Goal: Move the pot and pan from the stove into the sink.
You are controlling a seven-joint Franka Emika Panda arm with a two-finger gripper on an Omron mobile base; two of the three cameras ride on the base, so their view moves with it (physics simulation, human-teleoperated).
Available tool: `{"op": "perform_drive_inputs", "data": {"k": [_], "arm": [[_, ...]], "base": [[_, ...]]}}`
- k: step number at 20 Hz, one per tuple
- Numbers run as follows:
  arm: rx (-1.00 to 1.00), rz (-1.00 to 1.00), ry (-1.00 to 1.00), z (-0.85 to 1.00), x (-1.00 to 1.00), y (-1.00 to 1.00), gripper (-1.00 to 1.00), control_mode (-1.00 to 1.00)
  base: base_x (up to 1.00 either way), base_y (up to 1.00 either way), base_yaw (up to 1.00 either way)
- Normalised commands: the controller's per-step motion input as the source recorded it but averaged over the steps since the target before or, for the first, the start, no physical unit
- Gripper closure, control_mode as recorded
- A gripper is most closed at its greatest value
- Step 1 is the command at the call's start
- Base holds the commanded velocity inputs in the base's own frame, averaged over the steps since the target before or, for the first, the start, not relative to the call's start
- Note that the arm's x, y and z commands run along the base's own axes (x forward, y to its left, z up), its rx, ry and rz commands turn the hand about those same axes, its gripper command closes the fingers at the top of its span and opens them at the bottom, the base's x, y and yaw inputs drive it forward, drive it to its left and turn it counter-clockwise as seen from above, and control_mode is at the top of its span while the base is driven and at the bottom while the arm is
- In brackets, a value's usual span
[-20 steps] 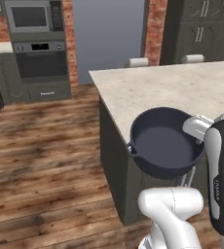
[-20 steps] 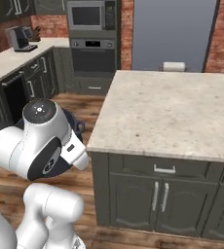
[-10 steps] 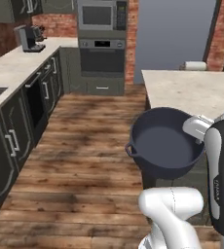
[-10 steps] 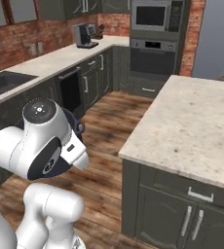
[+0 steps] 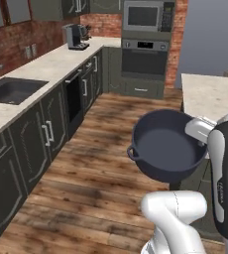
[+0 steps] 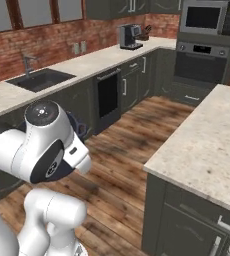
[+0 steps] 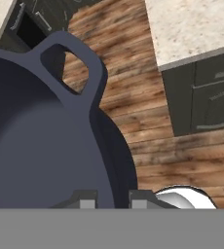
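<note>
Pot rides mid-air at centre right of the left base frame, above the wooden floor, the pincer clamped on its rim at the bottom of the hand frame. Sink lies at the left edge, well apart. Judged best: keep the pot level, arrive above the basin, lower before releasing.

The gripper straddles the pot wall, loop handle up, above the wooden floor.

Pot above floor (sink far left)
</note>
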Motion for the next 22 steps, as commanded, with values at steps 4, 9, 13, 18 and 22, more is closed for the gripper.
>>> {"op": "perform_drive_inputs", "data": {"k": [4, 9, 13, 18, 22], "arm": [[0.00, 0.00, 0.00, 0.00, 0.00, 0.00, 1.00, 1.00], [0.00, 0.00, 0.00, 0.00, 0.00, 0.00, 1.00, 1.00], [0.00, 0.00, 0.00, 0.00, 0.00, 0.00, 1.00, 1.00], [0.00, 0.00, 0.00, 0.00, 0.00, 0.00, 1.00, 1.00], [0.00, 0.00, 0.00, 0.00, 0.00, 0.00, 1.00, 1.00]], "base": [[0.00, 0.00, 0.03], [-0.01, 0.00, 0.42], [0.00, 0.00, 0.47], [0.00, 0.00, 0.47], [0.00, 0.00, 0.47]]}}
